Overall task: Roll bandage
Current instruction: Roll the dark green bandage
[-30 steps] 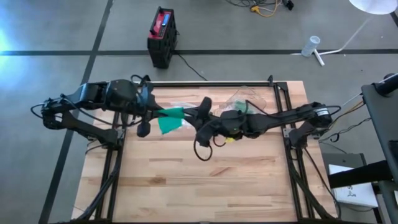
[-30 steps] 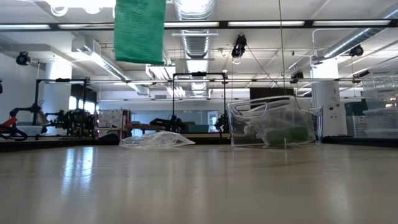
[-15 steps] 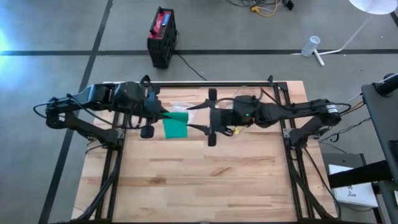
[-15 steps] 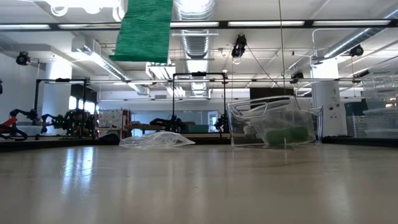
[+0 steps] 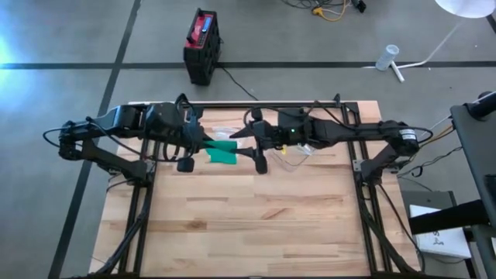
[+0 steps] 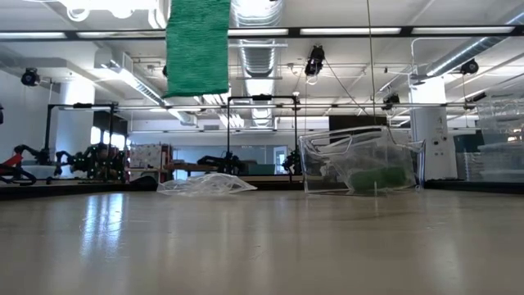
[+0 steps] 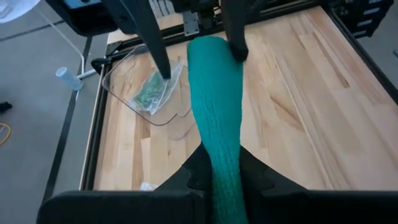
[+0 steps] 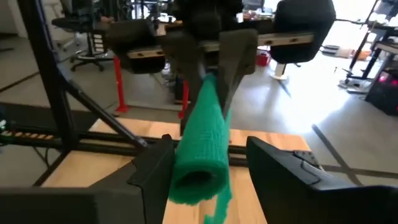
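Mid-roll above the worktop (image 5: 256,225): the left claw (image 5: 203,142) clamps the green bandage (image 5: 222,150) taut, while the right claw (image 5: 246,146), fingers apart around the rolled end, must twist next.

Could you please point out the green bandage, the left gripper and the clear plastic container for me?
green bandage (image 7: 217,112): left wrist view, middle of the stretched strip.
left gripper (image 5: 195,142): high view, between its fingertips, shut on the bandage.
clear plastic container (image 6: 360,164): low view, its front wall.
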Robot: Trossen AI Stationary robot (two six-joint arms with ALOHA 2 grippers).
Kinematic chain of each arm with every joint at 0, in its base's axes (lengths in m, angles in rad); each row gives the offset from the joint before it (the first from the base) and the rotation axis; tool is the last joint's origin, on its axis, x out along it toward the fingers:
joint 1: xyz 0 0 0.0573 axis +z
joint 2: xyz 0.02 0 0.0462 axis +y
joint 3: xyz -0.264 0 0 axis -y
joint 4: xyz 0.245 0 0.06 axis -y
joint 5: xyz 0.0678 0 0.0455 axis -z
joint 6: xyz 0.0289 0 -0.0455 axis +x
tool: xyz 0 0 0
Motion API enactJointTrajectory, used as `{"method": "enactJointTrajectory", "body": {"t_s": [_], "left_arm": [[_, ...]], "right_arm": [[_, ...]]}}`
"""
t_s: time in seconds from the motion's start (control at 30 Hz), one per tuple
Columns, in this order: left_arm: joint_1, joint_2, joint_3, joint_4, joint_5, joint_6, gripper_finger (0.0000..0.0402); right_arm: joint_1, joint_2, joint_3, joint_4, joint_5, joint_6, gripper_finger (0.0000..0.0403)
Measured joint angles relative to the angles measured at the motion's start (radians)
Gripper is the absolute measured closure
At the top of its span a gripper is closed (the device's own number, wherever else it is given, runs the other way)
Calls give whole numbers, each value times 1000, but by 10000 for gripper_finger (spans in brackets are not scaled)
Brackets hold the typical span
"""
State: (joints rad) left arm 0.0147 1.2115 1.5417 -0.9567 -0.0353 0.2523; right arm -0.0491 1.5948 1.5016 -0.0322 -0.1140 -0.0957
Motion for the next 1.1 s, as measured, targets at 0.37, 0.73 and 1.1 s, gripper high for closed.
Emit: {"method": "enactJointTrajectory", "body": {"t_s": [0.37,0.73,1.1], "left_arm": [[0,15,0,40,-1,-2,356],[-3,-51,-1,56,4,1,304],[-3,-152,-170,245,-3,-78,236]], "right_arm": [[0,22,1,-8,1,-59,281],[-1,-26,-1,-27,9,-76,377],[-2,-67,-1,17,10,-73,392]]}}
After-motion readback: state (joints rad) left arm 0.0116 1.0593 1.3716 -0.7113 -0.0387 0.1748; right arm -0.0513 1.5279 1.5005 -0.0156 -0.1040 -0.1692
